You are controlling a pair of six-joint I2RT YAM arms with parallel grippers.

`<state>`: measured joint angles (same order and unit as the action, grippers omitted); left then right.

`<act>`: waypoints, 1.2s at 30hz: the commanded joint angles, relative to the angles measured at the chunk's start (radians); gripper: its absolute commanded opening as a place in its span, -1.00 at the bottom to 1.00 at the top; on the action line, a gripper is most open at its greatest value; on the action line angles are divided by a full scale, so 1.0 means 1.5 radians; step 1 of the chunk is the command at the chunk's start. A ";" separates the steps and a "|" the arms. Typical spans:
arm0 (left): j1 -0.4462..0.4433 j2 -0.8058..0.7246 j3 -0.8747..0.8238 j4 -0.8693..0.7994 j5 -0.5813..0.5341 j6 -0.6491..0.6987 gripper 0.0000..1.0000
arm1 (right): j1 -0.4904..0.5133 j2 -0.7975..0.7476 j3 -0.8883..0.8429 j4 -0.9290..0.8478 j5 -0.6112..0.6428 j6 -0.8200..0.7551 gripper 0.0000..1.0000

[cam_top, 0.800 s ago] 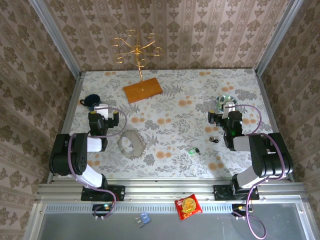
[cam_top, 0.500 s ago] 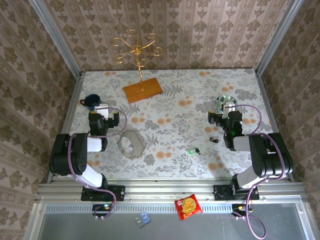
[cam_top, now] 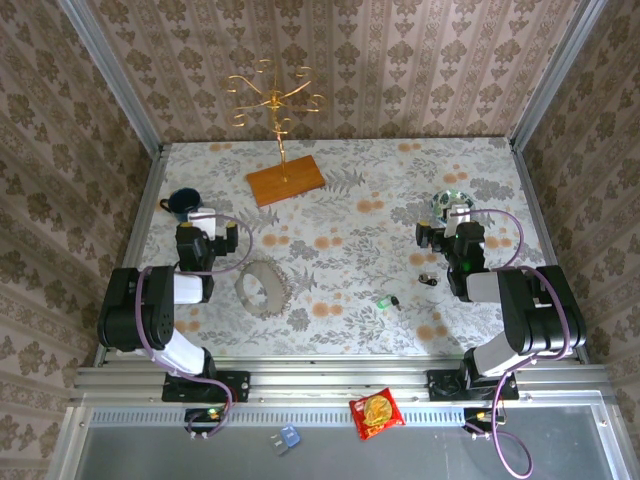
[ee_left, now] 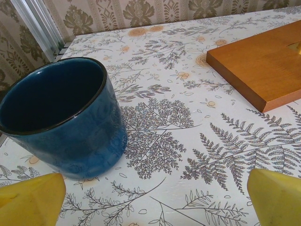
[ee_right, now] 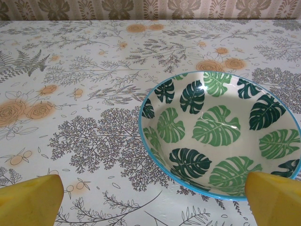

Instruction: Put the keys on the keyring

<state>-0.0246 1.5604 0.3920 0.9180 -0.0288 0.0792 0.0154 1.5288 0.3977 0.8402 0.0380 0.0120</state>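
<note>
Both grippers rest low over the floral tablecloth (cam_top: 340,200) with fingers spread wide and empty: the left gripper (ee_left: 155,197) faces the blue mug (ee_left: 61,127) and the wooden base (ee_left: 263,66) of the gold stand (cam_top: 272,95), the right gripper (ee_right: 153,197) faces the leaf-patterned bowl (ee_right: 221,136). A pale frilled band lies flat just right of the left arm, the green-headed key (cam_top: 383,301) lies well apart from it toward the right arm, and the dark key (cam_top: 429,279) lies just beside that arm's wrist
</note>
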 commanded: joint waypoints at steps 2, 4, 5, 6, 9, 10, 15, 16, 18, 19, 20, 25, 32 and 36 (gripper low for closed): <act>0.004 -0.002 0.002 -0.003 0.009 -0.009 1.00 | -0.002 0.001 0.010 0.000 0.001 0.011 1.00; 0.004 -0.001 0.002 -0.003 0.010 -0.009 1.00 | -0.002 0.000 0.010 0.000 0.001 0.011 1.00; 0.004 -0.002 0.002 -0.003 0.010 -0.009 1.00 | -0.002 0.001 0.010 0.000 0.001 0.011 1.00; 0.004 -0.002 0.001 -0.001 0.011 -0.008 1.00 | -0.002 0.000 0.010 0.000 0.000 0.012 1.00; 0.004 -0.003 -0.009 0.019 0.013 -0.006 1.00 | -0.002 -0.001 0.009 0.003 0.001 0.011 1.00; 0.004 -0.004 -0.021 0.038 0.011 -0.006 1.00 | -0.002 -0.001 0.008 0.004 0.000 0.011 1.00; 0.004 -0.092 -0.068 0.051 0.006 -0.009 1.00 | 0.003 -0.075 0.020 -0.079 0.002 0.002 0.95; 0.003 -0.122 -0.065 0.021 0.006 -0.008 1.00 | 0.006 -0.104 0.035 -0.132 0.009 0.001 0.95; -0.004 -0.184 -0.049 -0.056 -0.001 -0.001 1.00 | 0.014 -0.154 0.074 -0.240 0.019 0.012 0.92; -0.010 -0.214 -0.039 -0.088 -0.009 -0.008 1.00 | 0.017 -0.177 0.092 -0.291 0.026 0.027 0.92; -0.011 -0.240 -0.029 -0.115 -0.015 -0.030 1.00 | 0.020 -0.193 0.106 -0.332 0.028 0.047 0.90; -0.017 -0.316 0.018 -0.246 0.031 -0.138 1.00 | 0.045 -0.241 0.154 -0.488 0.017 0.166 0.82; -0.096 -0.330 0.053 -0.403 0.019 -0.277 0.88 | 0.160 -0.213 0.215 -0.650 0.015 0.299 0.64; -0.171 -0.323 0.067 -0.504 -0.003 -0.369 0.79 | 0.255 -0.159 0.265 -0.710 -0.009 0.318 0.58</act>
<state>-0.2283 1.0725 0.4496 0.3405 -0.0051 -0.3180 0.3267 1.2533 0.7322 -0.0906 0.0441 0.4160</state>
